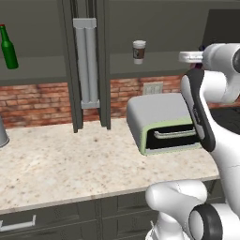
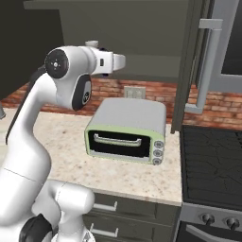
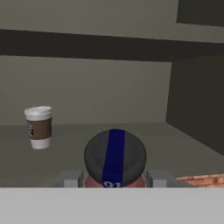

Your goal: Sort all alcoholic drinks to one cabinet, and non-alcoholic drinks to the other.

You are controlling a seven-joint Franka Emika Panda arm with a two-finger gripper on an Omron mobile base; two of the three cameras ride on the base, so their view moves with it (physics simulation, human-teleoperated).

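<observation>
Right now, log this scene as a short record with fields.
setting: kitchen counter below open dark grey wall cabinets
left cabinet: green bottle standing on its shelf
right cabinet: coffee cup upright on its shelf
gripper: gripper at the right cabinet, fingers on either side of a small bottle with a dark cap
cup versus bottle: apart, cup further left in the hand view
counter items: toaster oven, its door shut
beside counter: stove
</observation>
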